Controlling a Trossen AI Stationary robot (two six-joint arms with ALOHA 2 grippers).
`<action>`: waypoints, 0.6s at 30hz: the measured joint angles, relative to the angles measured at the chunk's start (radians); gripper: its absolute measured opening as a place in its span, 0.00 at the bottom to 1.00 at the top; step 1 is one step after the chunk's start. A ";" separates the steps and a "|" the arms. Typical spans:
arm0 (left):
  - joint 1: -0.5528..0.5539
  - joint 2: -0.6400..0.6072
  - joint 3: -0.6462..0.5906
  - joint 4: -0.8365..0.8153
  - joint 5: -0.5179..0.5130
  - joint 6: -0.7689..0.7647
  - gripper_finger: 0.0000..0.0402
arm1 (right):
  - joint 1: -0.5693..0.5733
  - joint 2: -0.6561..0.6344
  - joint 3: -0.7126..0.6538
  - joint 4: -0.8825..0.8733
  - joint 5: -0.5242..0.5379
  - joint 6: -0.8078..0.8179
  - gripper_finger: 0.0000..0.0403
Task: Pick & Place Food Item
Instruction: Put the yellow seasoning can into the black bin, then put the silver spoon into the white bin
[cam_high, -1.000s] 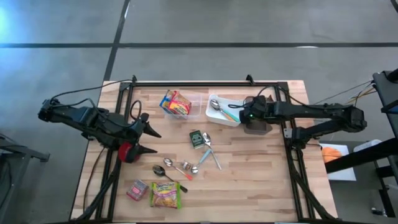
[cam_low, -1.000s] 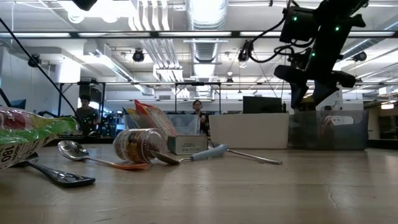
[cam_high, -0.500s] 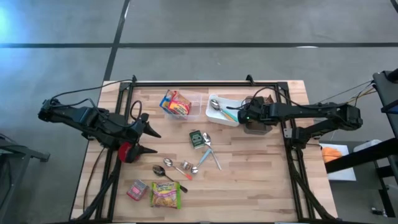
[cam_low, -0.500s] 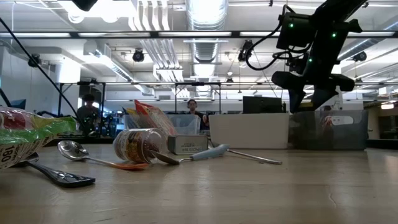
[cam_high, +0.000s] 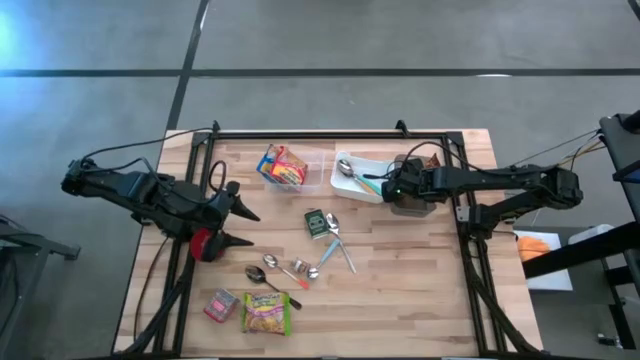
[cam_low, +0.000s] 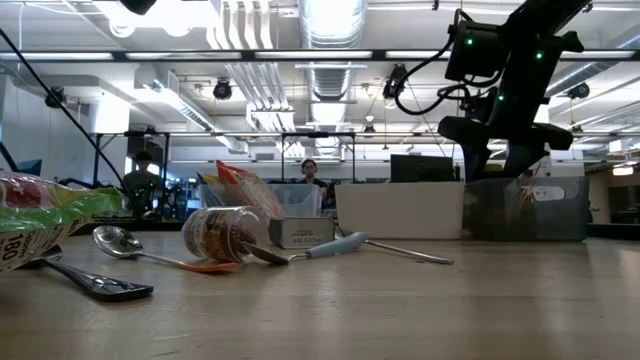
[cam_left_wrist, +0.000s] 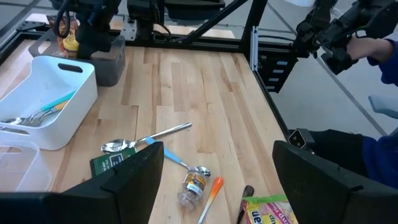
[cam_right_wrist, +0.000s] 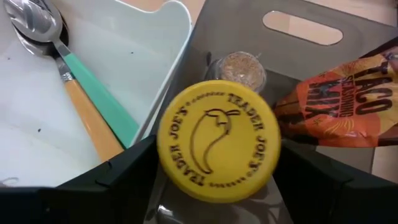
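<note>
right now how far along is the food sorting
Done: a taco mix packet and a small jar lie in the grey bin. Just let go: the right gripper has opened around a yellow-lidded jar in that bin. Left: a jar and snack bags on the table; left gripper waits open.

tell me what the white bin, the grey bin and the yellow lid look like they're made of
White bin: looks like glossy moulded plastic, with smooth rounded walls and soft reflections.
Grey bin: likely translucent smoky plastic; the wood tabletop shows through its cut-out handle.
Yellow lid: matte yellow with printed black lettering; probably plastic, though painted metal can't be ruled out.
</note>
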 joint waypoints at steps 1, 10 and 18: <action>0.000 0.000 0.000 0.002 0.000 0.000 0.76 | 0.000 -0.003 0.000 0.000 0.000 0.000 0.72; 0.000 0.000 0.000 0.003 -0.003 0.001 0.76 | 0.000 -0.081 0.001 -0.009 -0.001 0.023 0.72; 0.000 0.000 0.000 0.003 -0.049 0.004 0.76 | 0.000 -0.209 0.002 -0.059 -0.017 0.034 0.72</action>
